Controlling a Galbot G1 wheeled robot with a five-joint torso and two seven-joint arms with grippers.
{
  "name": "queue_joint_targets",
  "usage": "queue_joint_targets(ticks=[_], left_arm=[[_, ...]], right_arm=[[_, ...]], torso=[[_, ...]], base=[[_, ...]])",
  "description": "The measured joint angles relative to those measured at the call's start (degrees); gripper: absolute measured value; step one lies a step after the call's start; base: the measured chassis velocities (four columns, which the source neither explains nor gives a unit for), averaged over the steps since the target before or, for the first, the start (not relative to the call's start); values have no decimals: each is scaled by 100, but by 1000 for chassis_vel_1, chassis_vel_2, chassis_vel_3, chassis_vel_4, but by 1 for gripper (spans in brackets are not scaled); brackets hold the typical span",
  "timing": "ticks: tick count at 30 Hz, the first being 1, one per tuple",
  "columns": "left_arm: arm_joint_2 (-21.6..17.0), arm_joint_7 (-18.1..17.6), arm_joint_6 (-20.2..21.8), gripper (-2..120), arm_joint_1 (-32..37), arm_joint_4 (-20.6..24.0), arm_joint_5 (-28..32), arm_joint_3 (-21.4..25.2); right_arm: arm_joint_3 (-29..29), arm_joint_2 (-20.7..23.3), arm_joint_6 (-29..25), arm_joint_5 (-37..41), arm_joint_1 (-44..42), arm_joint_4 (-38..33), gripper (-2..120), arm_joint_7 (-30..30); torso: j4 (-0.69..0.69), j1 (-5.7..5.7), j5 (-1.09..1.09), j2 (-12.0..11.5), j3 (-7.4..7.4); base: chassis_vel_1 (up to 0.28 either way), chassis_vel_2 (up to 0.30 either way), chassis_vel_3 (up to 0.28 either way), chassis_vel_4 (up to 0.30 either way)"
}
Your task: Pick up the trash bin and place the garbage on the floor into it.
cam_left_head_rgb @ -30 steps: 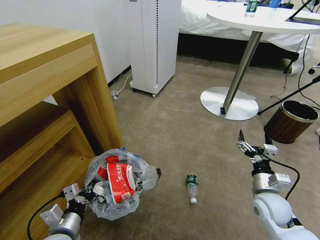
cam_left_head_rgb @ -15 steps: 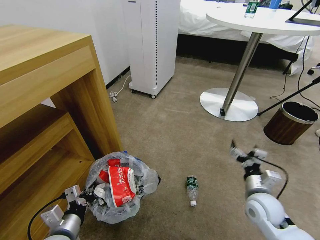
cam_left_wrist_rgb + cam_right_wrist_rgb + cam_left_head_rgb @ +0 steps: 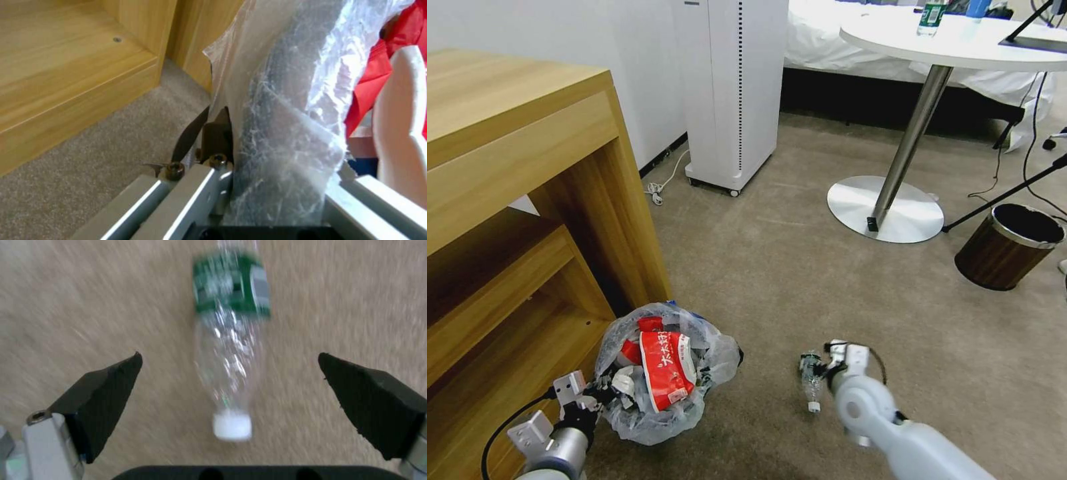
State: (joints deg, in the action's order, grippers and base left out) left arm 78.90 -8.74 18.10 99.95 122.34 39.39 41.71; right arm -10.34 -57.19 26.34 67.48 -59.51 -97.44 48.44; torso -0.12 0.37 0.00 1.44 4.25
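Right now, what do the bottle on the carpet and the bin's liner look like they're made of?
The bottle looks like thin clear plastic: see-through, glinting, crinkled, with a glossy green label and white cap. The liner of the trash bin looks like thin translucent plastic film, wrinkled and faintly shiny. The floor is matte short-pile carpet.

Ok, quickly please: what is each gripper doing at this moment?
Left gripper: shut on the trash bin, gripping its bag-covered rim.
Right gripper: open, fingers on either side of the bottle lying on the floor, not touching.
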Motion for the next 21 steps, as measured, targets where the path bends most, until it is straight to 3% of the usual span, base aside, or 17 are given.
queue_joint_targets(ticks=[14, 21], left_arm=[[151, 2, -63, 0, -36, -68, -94, -17], [176, 1, -82, 0, -50, -91, -110, -14]], right_arm=[[-364, -100, -186, -379, 161, 769, 100, -532], [-624, -399, -382, -695, 347, 1263, 98, -774]], torso=[[-1, 0, 0, 0, 0], [0, 0, 0, 0, 0]], base=[[0, 0, 0, 0], [0, 0, 0, 0]])
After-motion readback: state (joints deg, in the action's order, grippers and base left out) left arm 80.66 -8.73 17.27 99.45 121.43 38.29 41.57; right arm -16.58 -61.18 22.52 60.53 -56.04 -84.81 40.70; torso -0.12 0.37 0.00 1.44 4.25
